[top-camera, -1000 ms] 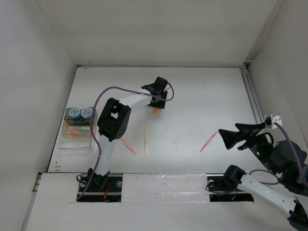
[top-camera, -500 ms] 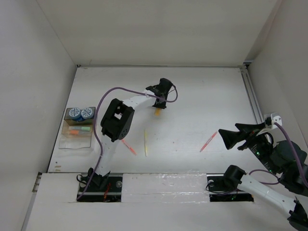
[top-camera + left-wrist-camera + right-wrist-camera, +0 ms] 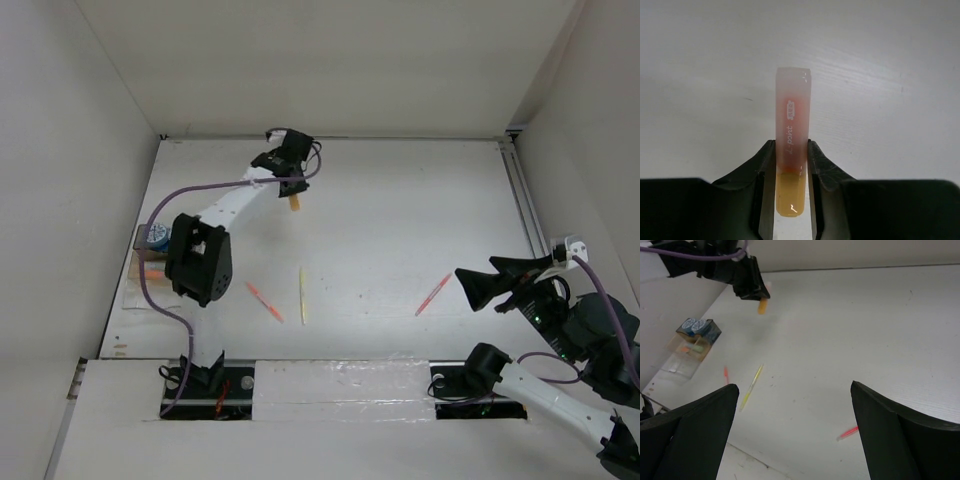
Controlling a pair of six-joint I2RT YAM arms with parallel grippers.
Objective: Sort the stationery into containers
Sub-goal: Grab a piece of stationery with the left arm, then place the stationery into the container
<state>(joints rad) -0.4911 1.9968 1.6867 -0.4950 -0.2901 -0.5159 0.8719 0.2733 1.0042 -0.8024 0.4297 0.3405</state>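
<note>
Your left gripper (image 3: 791, 150) is clamped on the orange highlighter (image 3: 793, 115). The jaws pinch its middle, and the pale capped end sticks out past the fingertips. From the right wrist view it hangs off the table, long axis running across the fingers, close to upright.

The move turns on the tray (image 3: 680, 365). The highlighter is beyond the tray's far end and off to its right, well apart from it, so the carry looks like a pull back toward the arm bases and to the left. This arm is much the nearer one. Your right gripper (image 3: 468, 285) stands wide open and empty, far to the right of the tray.

In the tray's far compartment sit the two blue-and-white cylinders (image 3: 695, 325). The middle one holds an orange and a green highlighter (image 3: 693, 346) lying flat. The nearest looks empty.

Right of the tray on the table lie the orange-red pen (image 3: 265, 301), then the yellow pen (image 3: 302, 295), then the pink pen (image 3: 434, 293) near the right gripper.
</note>
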